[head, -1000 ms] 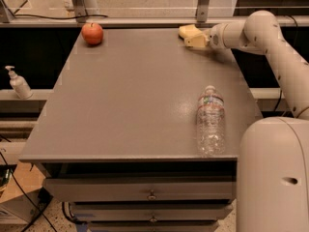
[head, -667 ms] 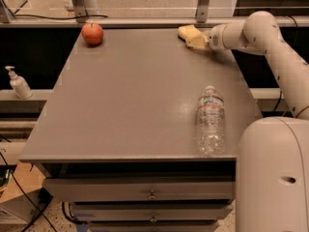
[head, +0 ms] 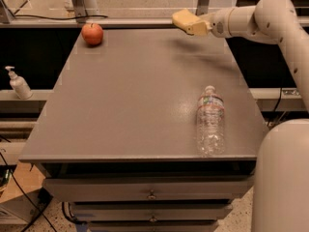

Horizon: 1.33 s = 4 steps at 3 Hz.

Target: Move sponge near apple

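Cream-coloured gripper (head: 202,26) in the upper right of the frame, closed around a pale yellow sponge (head: 185,20) and holding it clear of the surface, over the far edge of a grey-brown table (head: 135,105); a soft shadow lies on the tabletop just below it. Behind the gripper, the white arm (head: 270,13) runs to the right edge of the frame and curves down. The red-orange apple (head: 92,33) sits at the table's far corner, upper left of the frame, well apart from the sponge, with bare tabletop between them. A clear plastic water bottle (head: 211,122) lies on its side lower right of centre, off the line between sponge and apple. A pump bottle (head: 18,82) stands on a ledge at the left edge. The step in hand looks like the carry: best done as a level sweep leftward along the far edge with a firm grip on the soft block, then a gentle lowering just beside the apple without nudging it, since round fruit may roll
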Each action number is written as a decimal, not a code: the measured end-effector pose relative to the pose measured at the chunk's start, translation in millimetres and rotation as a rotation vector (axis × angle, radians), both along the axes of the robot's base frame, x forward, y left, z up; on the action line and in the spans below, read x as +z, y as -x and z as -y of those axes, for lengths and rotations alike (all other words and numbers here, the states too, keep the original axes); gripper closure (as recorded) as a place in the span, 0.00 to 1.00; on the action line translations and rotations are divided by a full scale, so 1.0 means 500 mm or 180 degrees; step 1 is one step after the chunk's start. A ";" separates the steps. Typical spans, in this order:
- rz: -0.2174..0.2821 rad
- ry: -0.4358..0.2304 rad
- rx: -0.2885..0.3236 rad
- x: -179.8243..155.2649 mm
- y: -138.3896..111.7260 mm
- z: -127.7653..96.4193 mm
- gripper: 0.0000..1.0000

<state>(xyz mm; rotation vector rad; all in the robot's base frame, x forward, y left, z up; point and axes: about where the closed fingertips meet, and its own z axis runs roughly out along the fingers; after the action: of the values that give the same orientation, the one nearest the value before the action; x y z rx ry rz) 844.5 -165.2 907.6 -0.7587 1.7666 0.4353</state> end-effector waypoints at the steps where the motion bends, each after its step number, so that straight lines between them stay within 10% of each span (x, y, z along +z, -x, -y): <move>1: 0.0078 0.0028 0.0065 0.015 0.005 -0.016 1.00; 2: 0.0012 -0.0002 0.0177 0.003 0.009 -0.044 1.00; 4: 0.0152 -0.0065 0.0974 0.033 0.083 -0.248 1.00</move>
<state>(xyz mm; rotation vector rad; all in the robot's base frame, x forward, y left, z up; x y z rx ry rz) 802.9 -41.3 924.2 -1.0218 1.6035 0.6327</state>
